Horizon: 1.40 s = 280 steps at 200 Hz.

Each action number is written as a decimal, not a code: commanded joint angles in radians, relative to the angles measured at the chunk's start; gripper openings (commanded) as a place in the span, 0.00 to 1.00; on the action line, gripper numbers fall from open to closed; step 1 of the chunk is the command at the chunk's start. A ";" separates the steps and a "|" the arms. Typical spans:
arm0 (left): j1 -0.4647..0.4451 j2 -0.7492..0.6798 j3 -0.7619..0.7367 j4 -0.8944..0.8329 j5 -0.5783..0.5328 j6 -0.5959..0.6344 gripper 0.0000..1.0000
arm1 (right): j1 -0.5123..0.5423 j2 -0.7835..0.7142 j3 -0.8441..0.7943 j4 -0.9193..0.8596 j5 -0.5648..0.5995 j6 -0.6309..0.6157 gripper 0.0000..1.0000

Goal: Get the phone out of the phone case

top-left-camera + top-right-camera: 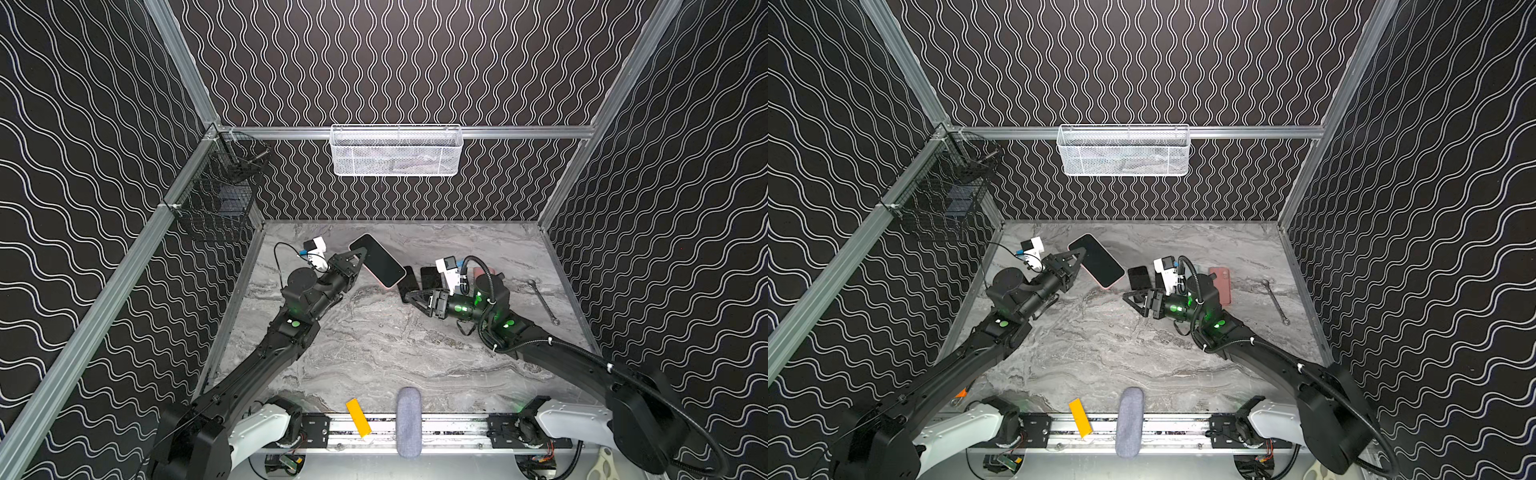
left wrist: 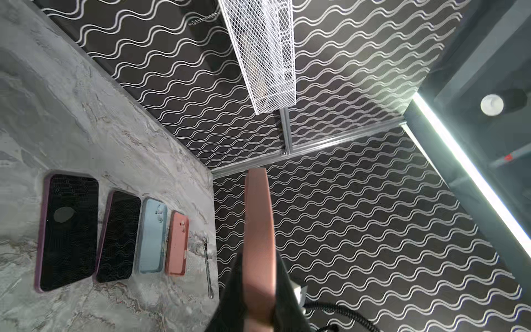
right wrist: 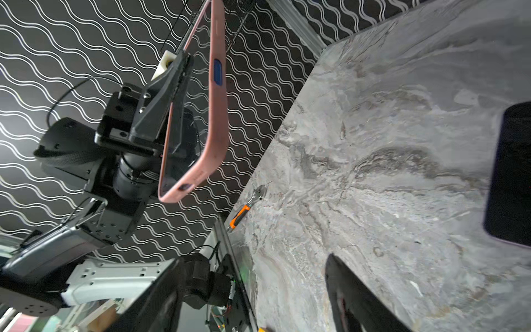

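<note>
The phone (image 1: 376, 257) (image 1: 1098, 258), dark screen up, sits in a pink phone case (image 2: 258, 218) (image 3: 214, 115). It is held tilted above the back left of the marble table (image 1: 374, 345). My left gripper (image 1: 358, 254) (image 1: 1077, 252) (image 2: 258, 267) is shut on the case's long edge, one finger on each face. My right gripper (image 1: 411, 297) (image 1: 1133, 297) (image 3: 258, 299) hovers well above the table's middle, to the right of the held phone and apart from it. It is open with nothing between its fingers (image 3: 353, 296).
Two dark phones in purple cases (image 2: 69, 230) (image 2: 116, 235), a light blue case (image 2: 152, 235) and a pink case (image 2: 178, 244) lie in a row behind my right gripper. A wrench (image 1: 542, 301) lies right. Baskets (image 1: 397, 149) (image 1: 220, 195) hang on the walls.
</note>
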 commanded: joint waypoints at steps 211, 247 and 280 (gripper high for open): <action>-0.090 0.141 -0.042 0.278 -0.087 -0.081 0.00 | 0.048 0.253 -0.042 0.716 0.003 0.424 0.54; -0.092 0.155 -0.046 0.296 -0.088 -0.087 0.00 | 0.062 0.272 -0.031 0.732 0.022 0.427 0.49; -0.093 0.169 -0.046 0.311 -0.086 -0.092 0.00 | 0.069 0.283 -0.029 0.739 0.042 0.432 0.41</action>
